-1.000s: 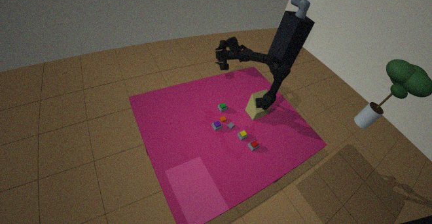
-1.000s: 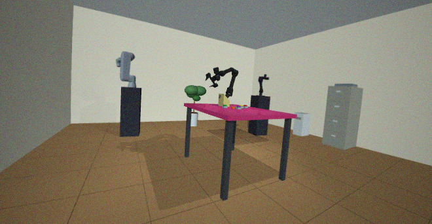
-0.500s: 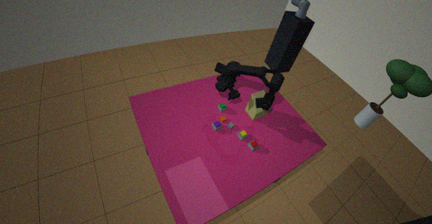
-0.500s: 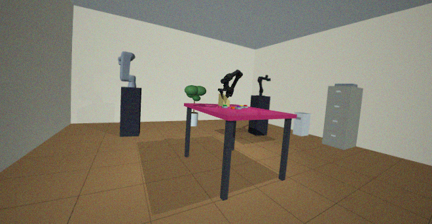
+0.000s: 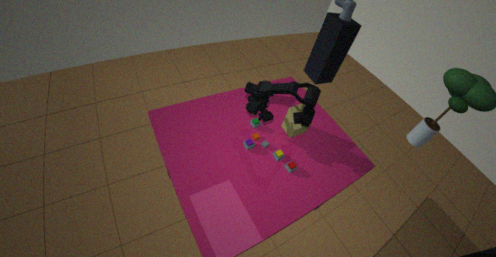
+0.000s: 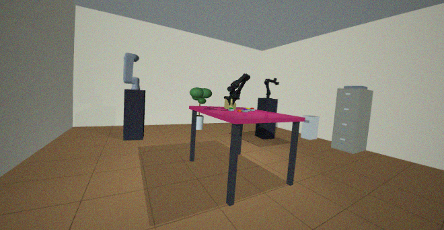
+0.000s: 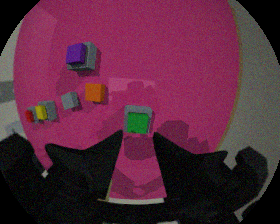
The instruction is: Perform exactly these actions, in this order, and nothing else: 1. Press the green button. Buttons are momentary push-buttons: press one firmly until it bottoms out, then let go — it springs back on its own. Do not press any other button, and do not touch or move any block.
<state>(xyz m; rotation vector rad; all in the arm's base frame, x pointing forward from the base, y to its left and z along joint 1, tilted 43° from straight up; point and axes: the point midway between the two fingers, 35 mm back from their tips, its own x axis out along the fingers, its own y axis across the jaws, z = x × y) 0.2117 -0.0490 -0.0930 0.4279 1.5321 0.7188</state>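
Pink desk (image 5: 225,203) scene: pincer (image 7: 139,152), half-closed on nothing, poised just short of green button (image 7: 138,123); approach step under way, next a firm downward press.

The room has cream walls (image 6: 168,64), a grey ceiling (image 6: 202,10) and a brown tiled floor (image 6: 101,181). A grey metal filing cabinet (image 6: 351,119) stands by the right wall, near a small white bin (image 6: 310,127). A green potted plant (image 6: 200,95) stands behind the pink-topped table (image 6: 269,117).
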